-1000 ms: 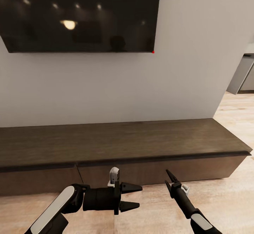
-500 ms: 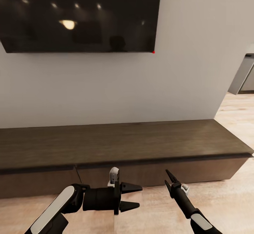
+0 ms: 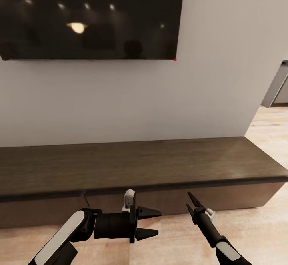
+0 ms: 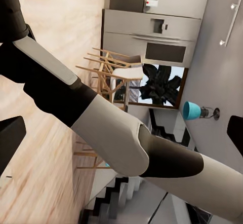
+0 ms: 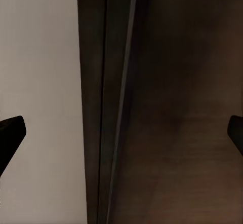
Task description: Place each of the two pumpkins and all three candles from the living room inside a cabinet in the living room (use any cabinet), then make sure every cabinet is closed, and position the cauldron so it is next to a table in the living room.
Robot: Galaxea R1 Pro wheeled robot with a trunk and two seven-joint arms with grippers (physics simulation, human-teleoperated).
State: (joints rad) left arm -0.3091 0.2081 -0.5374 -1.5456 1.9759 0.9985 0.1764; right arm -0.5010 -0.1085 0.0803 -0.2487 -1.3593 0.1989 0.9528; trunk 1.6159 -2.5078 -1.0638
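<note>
Cabinet: the long, low, dark-brown cabinet [image 3: 136, 165] runs along the wall under the television [image 3: 90, 17], just ahead of both arms; all visible fronts look shut.
Handling: probably heavy, stiff wood with flat fronts and no handles; the likeliest hold is the dark gap under the top edge, or the seam between two fronts [image 3: 85, 201].
Left gripper [image 3: 149, 222]: jaws apart, empty, pointing sideways toward the other arm.
Right gripper [image 3: 191, 203]: jaws apart, empty, aimed at the cabinet front.
Pumpkins, candles: none on the cabinet top here.
Change: the whole view has slid slightly since a second ago, so the camera has moved; both arms keep the same pose.
</note>
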